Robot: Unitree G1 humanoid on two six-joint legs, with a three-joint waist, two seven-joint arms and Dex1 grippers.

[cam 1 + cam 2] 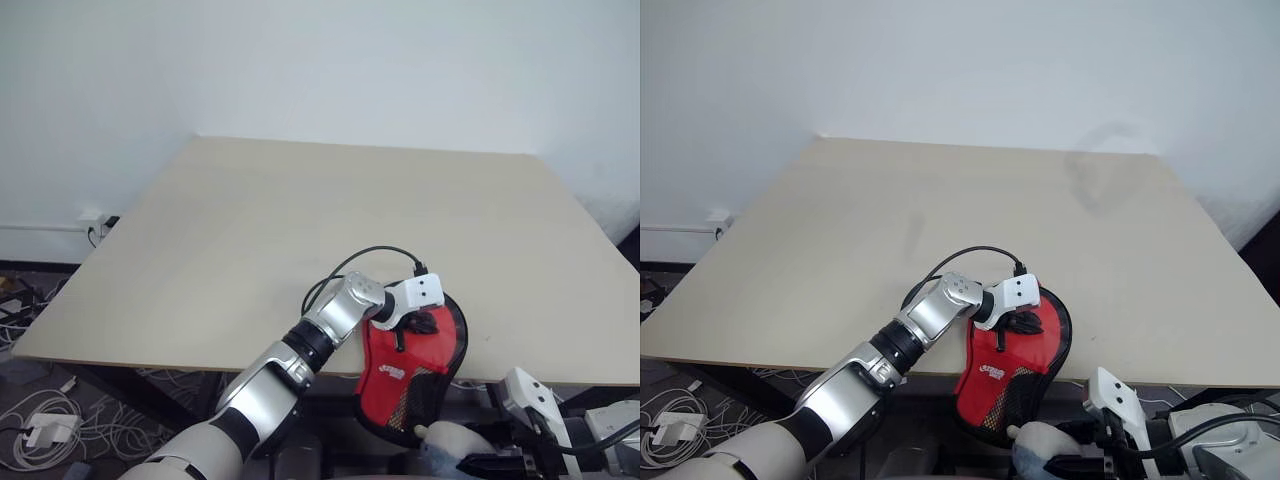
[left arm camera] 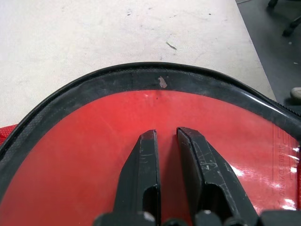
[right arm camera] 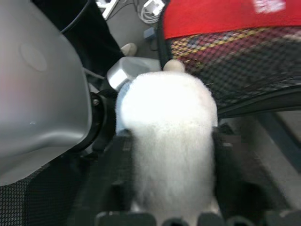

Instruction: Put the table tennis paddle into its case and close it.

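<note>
From where I stand, the case (image 1: 455,335) lies at about 5 o'clock on the pale wooden counter (image 1: 300,200), right at the near edge. Its round end rests on the board, while its narrow end points to 6 o'clock and hangs out past the edge. The table tennis paddle (image 2: 94,155) sits inside it, its bright red face ringed by the black zip rim. A glossy clear layer with faint print covers part of that face on one side. The white logo shows lower down on the red, and the overhanging end is dark mesh. The left arm reaches in from 7 o'clock, a black cable (image 1: 350,265) looping off its wrist. The left gripper (image 2: 167,132) is tilted down onto the paddle's red face, just inside the rim. Its jaws are all but closed, with a thin slit between them and nothing caught in it. The right gripper (image 3: 170,139) sits below the counter's edge at 5 o'clock, just right of the hanging end of the case. A white fuzzy thing (image 3: 169,122) sits between its fingers, but whether those jaws are open or gripping it I cannot tell. Loose cables (image 1: 40,425) lie on the floor at 8 o'clock.
</note>
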